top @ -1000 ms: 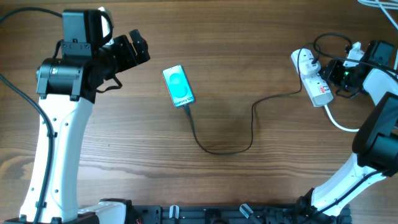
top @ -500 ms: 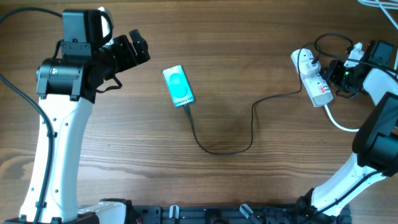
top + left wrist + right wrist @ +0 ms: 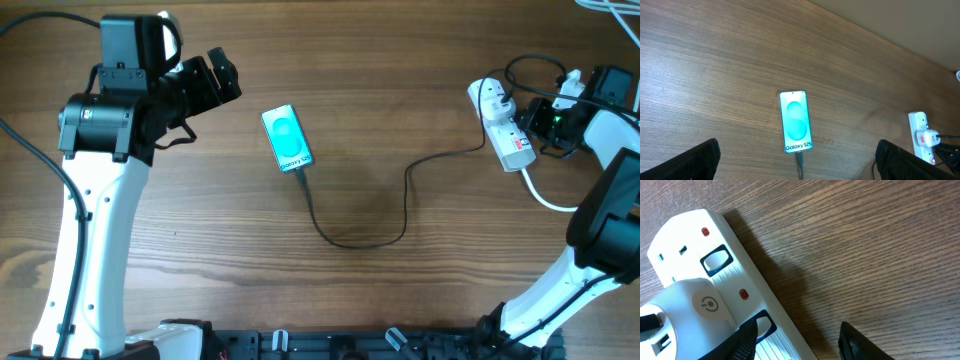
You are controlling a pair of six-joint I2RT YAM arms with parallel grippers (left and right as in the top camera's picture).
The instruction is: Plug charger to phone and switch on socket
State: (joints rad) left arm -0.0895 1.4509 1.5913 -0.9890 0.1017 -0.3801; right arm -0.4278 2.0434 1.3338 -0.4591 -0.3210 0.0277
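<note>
- The phone (image 3: pixel 287 138) lies flat, face up, on the table (image 3: pixel 400 60), left of centre, its teal oval showing and "Galaxy S25" printed at its near end.
- The charger (image 3: pixel 360 243) has its small connector seated in that near end. The thin black cable loops toward me, then runs up and right to the socket (image 3: pixel 503 125).
- The socket sits at the far right, well apart from the phone, with its thick white cord (image 3: pixel 545 200) trailing off its near end.
- My left gripper (image 3: pixel 225 78) hangs above the table, up and left of the phone. In its wrist view the fingers (image 3: pixel 690 162) stand wide apart and hold nothing.
- My right gripper (image 3: pixel 798 335) is right at the socket, its fingers partly spread and gripping nothing.
- One finger (image 3: pixel 745 340) lies over the socket's second rocker (image 3: pixel 765 325), and the other is over bare wood. I cannot tell whether it presses the rocker.
- A white adapter (image 3: pixel 695 305) sits in the socket beside that rocker.
- A small red dot (image 3: pixel 743 294) marks each rocker. I cannot tell whether either is lit.
</note>
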